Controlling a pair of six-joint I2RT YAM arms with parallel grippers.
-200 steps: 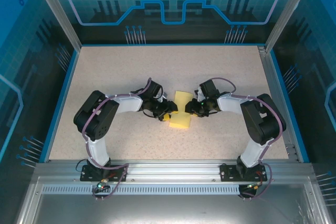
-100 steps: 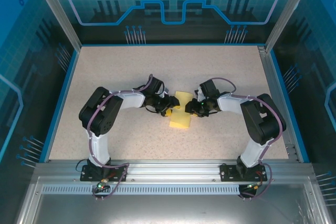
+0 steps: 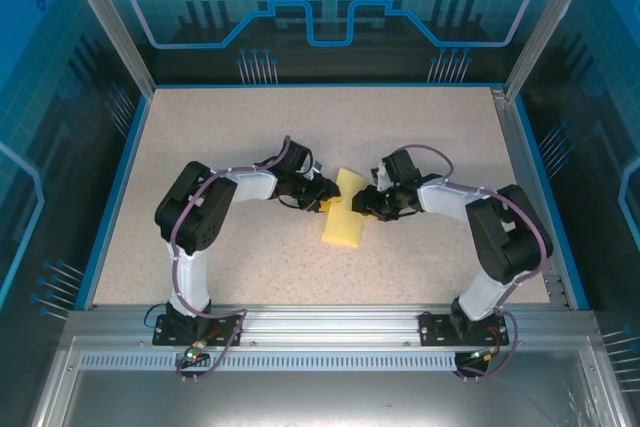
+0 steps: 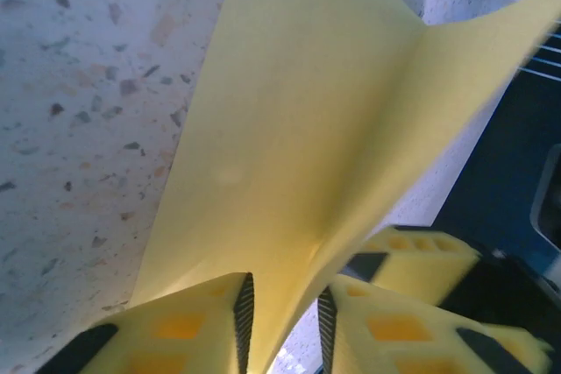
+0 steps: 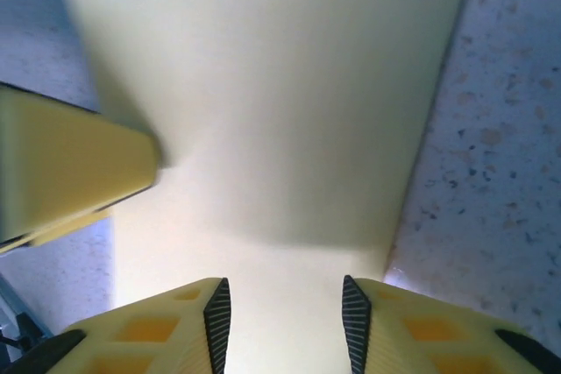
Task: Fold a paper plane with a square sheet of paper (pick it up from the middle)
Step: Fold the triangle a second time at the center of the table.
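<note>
We straddle a raised edge of the paper (image 3: 343, 227).
Our left hand (image 4: 285, 291) sits narrowly open around it, right hand (image 5: 282, 299) open, empty; a slip could skew the crease.

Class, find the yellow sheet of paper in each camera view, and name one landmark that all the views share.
Top external: yellow sheet of paper near the picture's centre.
Left wrist: fills the middle, creased, running up from the bottom edge.
Right wrist: covers the centre and top.
Shared landmark: the speckled table beside it.
</note>
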